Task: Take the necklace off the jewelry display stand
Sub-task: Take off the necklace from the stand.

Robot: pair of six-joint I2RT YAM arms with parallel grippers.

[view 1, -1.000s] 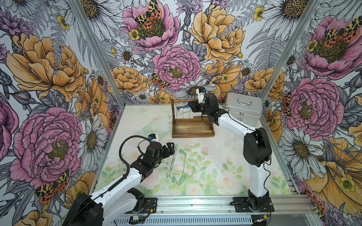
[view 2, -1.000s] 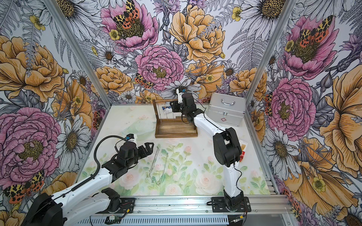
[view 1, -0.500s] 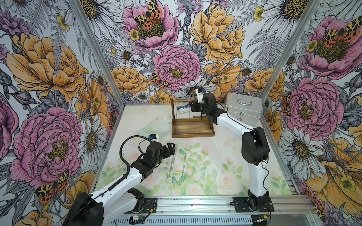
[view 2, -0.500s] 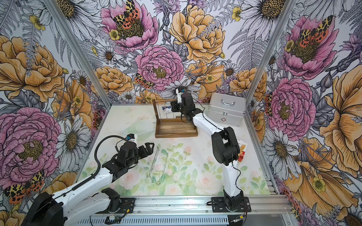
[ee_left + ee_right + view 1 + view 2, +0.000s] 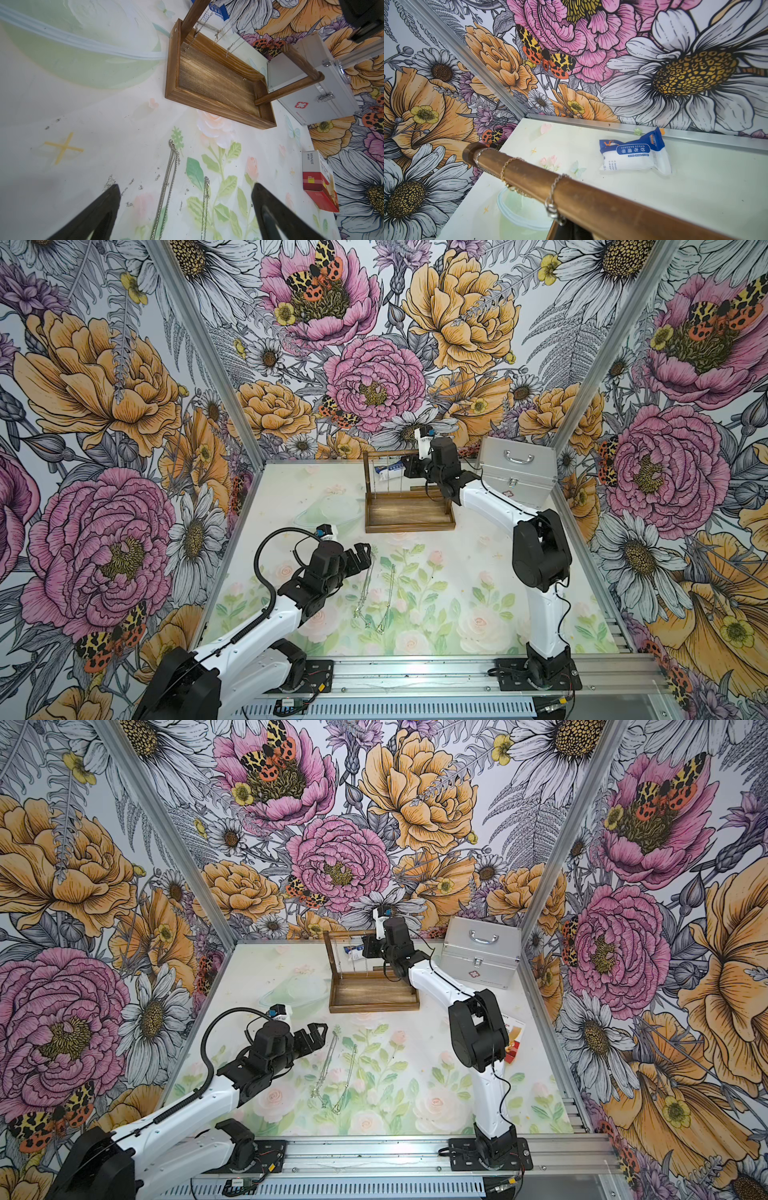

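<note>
The brown wooden jewelry display stand (image 5: 409, 519) (image 5: 372, 999) (image 5: 218, 89) stands at the back of the table. Three thin chains loop over its top rod (image 5: 591, 199): a silver one (image 5: 481, 155), a gold one (image 5: 506, 172) and a nearer silver necklace (image 5: 553, 195). My right gripper (image 5: 409, 469) (image 5: 368, 947) is shut just under the rod. That necklace's clasp hangs right at its dark jaws, which the rod mostly hides, so a pinch cannot be made out. My left gripper (image 5: 361, 556) (image 5: 186, 186) is open, low over two silver necklaces (image 5: 365, 593) (image 5: 166, 187) lying on the table.
A silver metal case (image 5: 517, 477) stands right of the stand. A blue-and-white gauze bandage pack (image 5: 633, 155) lies behind the stand. A pale green print on the table cover shows left of the stand. A red-and-white box (image 5: 513, 1040) sits near the right arm's elbow.
My right gripper has closed at the stand's top rod, and that arm has shifted slightly left. The left arm and the necklaces on the table have not moved.
</note>
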